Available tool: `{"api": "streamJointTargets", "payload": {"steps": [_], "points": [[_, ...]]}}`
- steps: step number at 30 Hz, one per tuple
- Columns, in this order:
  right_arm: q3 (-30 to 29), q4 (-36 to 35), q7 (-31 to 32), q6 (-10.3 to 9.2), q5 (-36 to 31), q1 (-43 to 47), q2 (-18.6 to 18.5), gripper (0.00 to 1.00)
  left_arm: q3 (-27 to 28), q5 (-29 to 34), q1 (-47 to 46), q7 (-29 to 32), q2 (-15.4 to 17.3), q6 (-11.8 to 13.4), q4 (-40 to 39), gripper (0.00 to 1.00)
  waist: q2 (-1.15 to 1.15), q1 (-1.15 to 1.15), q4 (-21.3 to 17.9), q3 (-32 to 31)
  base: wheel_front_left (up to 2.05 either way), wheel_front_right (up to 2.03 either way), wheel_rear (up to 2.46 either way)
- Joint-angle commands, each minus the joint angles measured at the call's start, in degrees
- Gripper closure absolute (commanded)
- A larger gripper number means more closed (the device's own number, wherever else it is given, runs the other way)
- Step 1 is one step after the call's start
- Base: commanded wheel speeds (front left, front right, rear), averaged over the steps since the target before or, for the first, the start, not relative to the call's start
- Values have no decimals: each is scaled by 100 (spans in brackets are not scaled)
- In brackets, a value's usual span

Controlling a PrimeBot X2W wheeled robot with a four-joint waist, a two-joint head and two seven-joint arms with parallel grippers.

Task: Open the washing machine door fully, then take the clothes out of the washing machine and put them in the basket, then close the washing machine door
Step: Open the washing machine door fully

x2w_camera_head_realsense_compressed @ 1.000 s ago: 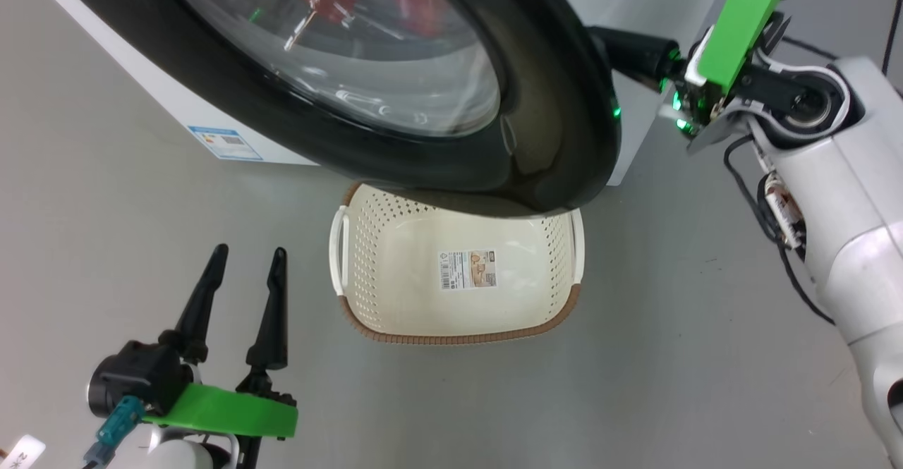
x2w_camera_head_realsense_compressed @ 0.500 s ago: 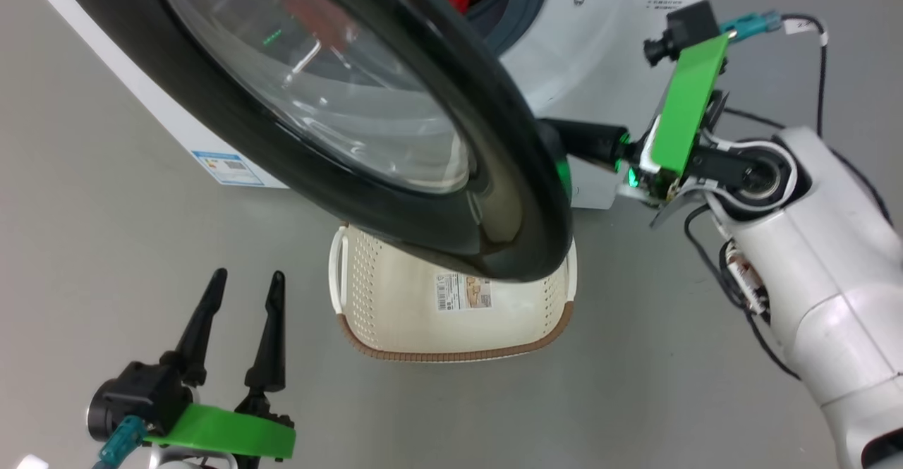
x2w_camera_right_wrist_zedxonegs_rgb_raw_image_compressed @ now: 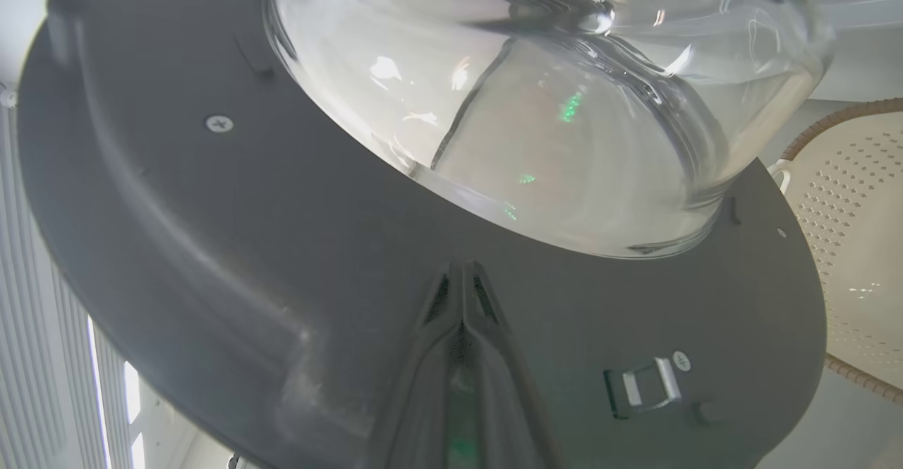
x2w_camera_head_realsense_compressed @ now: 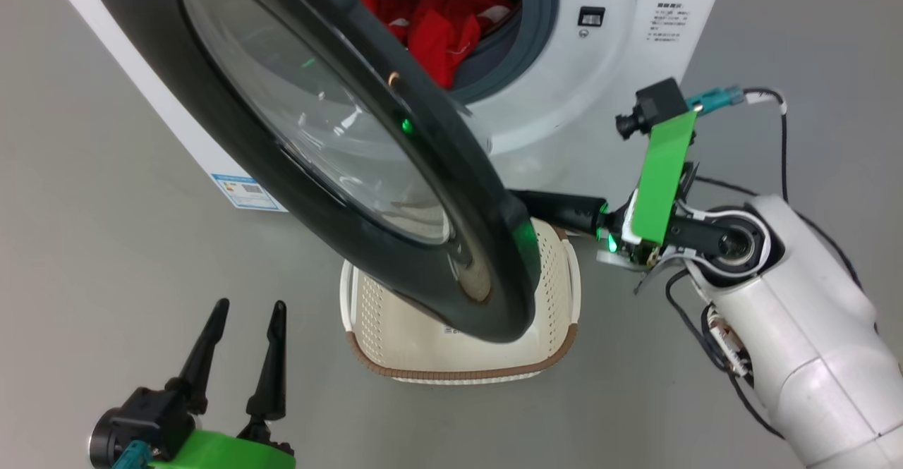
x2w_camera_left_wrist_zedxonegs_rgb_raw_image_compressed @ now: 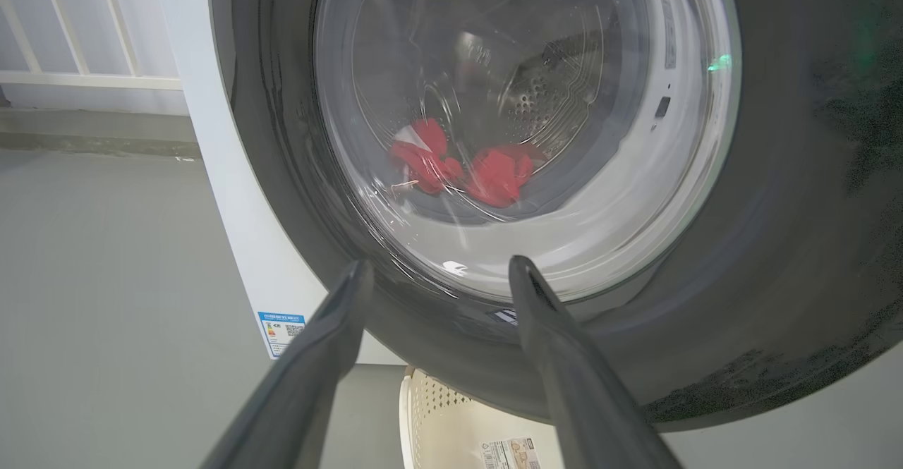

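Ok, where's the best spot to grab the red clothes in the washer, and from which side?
Pinch the bunched fold of the clothes spilling toward the grey gasket: it stands proud and sits nearest. Probably come straight in from the front, on the side away from the washing machine door, which covers the other side.

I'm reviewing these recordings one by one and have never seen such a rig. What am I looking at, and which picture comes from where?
This is a wheeled robot with two arms, each ending in a two-fingered hand. The head view looks down from its head; the other two look along each hand. On the grey floor stand a white washing machine, its round door partly open, with red clothes inside, and a cream basket below the door. The left hand is open and holds nothing. The right hand is shut, pressed against the door's inner side, apparently pushing it; it grips nothing.
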Motion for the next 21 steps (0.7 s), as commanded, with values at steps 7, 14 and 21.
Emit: {"api": "streamJointTargets", "payload": {"steps": [7, 14, 21], "points": [[15, -469, 51, 9, -55, 426, 238, 100, 194, 37, 88, -52, 62, -17, -95, 0, 0, 0, 116, -194, 0, 0, 0], [68, -686, 125, 9, -123, 718, 363, 100, 221, 65, 219, -52, 47, -17, -81, 0, 0, 0, 221, -372, 0, 0, 0], [89, -831, 150, 9, -190, 947, 487, 100, 205, 59, 268, -52, 29, -17, -82, 0, 0, 0, 404, -488, 0, 0, 0]]}}
